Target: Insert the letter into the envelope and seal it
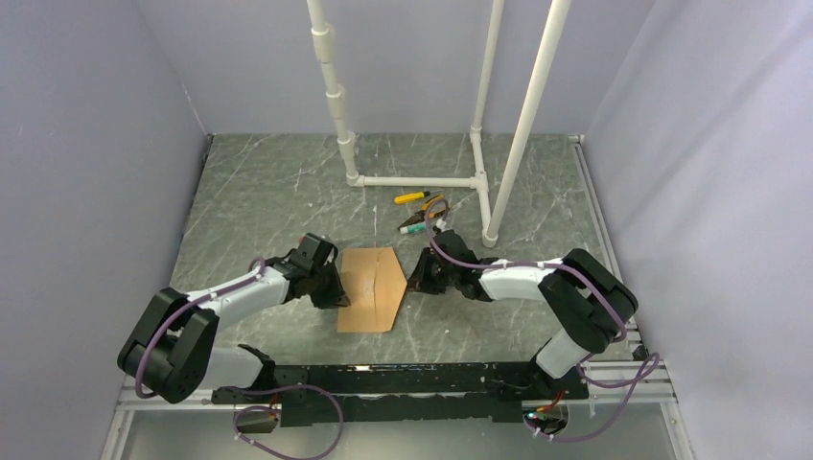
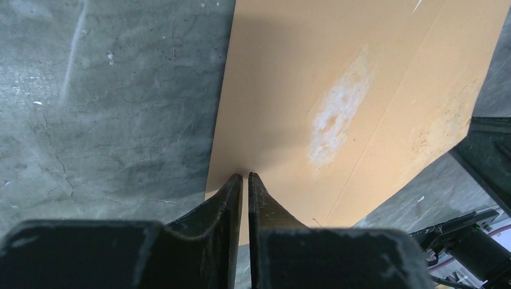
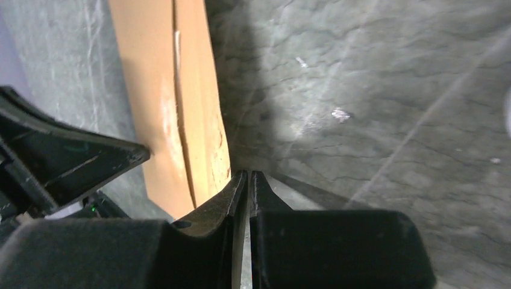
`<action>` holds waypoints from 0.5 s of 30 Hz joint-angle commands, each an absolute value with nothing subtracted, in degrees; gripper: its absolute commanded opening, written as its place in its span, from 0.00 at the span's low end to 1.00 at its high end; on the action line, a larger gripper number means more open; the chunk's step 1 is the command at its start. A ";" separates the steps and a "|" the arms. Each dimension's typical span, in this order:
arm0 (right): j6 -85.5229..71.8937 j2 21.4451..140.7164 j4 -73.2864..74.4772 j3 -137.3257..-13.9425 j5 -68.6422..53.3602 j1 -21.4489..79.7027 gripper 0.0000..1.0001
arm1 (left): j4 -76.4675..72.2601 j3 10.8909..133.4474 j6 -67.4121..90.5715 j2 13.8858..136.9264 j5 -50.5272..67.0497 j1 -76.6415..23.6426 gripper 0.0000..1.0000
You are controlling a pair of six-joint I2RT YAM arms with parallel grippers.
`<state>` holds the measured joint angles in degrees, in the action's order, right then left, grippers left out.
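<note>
envelope (image 1: 369, 287): I see it lying on the counter (image 1: 259, 192) midway between the two arms, fold seams facing up | left hand (image 2: 245, 176): fingers pressed together, tips down on its left edge | right hand (image 3: 248, 173): fingers pressed together, tips just at its right edge

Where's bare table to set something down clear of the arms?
Free: back-left table between the left wall and the pipe frame; the strip between the envelope and the base rail. Crowded: centre, left hand and right hand flanking the envelope, tools and a glue stick by the frame.
</note>
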<state>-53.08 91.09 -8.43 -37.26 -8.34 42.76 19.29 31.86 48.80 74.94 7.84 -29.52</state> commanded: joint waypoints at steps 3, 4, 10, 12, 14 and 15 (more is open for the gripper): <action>-51.14 90.70 -27.01 -34.20 -16.85 43.56 0.11 | 18.96 30.60 50.19 78.42 2.46 -30.68 0.15; -50.95 90.51 -28.22 -33.97 -17.36 43.75 0.11 | 19.24 30.85 50.19 78.54 2.24 -30.84 0.15; -50.98 93.88 -34.24 -33.89 -17.02 45.06 0.12 | 19.28 31.00 50.68 78.57 1.75 -31.29 0.14; -51.42 96.23 -36.24 -34.58 -17.02 45.54 0.12 | 18.92 30.73 50.83 78.53 1.97 -31.35 0.14; -51.27 98.22 -36.02 -36.08 -16.86 46.28 0.13 | 18.42 30.40 50.85 78.11 2.40 -31.38 0.11; -51.20 98.89 -35.62 -36.80 -16.57 46.64 0.12 | 18.08 30.14 50.89 77.82 2.77 -31.38 0.10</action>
